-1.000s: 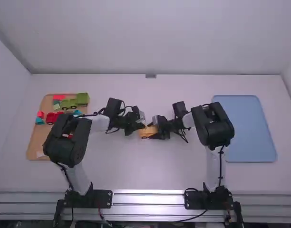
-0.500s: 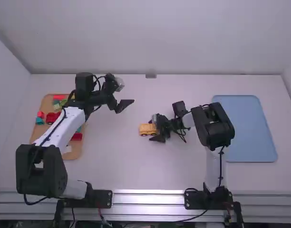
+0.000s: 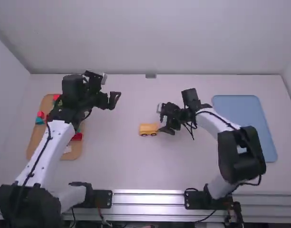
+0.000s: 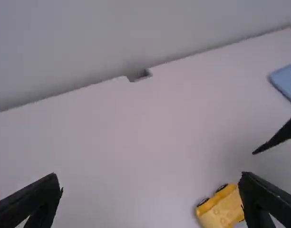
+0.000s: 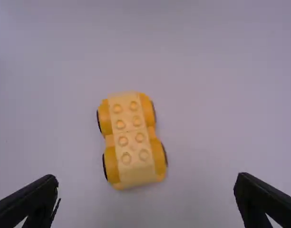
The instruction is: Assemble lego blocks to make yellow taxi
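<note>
Yellow car (image 3: 148, 130) stands on its wheels at mid-counter (image 3: 121, 164)

Nearest, at the bottom of the high view, a metal rail (image 3: 148, 205) runs along the counter, and both arms stand there on black bases.

A little farther in, the near ends of two trays begin. The brown tray (image 3: 35, 142) lies on the left, partly under the left arm, with a white scrap (image 3: 67, 149) and a red block (image 3: 77, 137) towards its near end. The blue tray (image 3: 245, 123) lies on the right.

Between the trays is the car, its long side towards the camera. The right wrist view shows a paler yellow studded top, two studs wide, and dark wheel edges along both sides.

The right hand (image 3: 165, 126) is just beside the car's right end, its fingers spread wide.

On the brown tray, a teal block (image 3: 39, 120) has a small red piece (image 3: 40, 114) just beyond it.

The left hand (image 3: 111, 100) is farther away, well apart from the car and to its left, its fingers also spread wide.

Farthest off, a small grey bracket (image 3: 150, 75) sits at the counter's back edge, against the pale wall (image 3: 150, 38).
</note>
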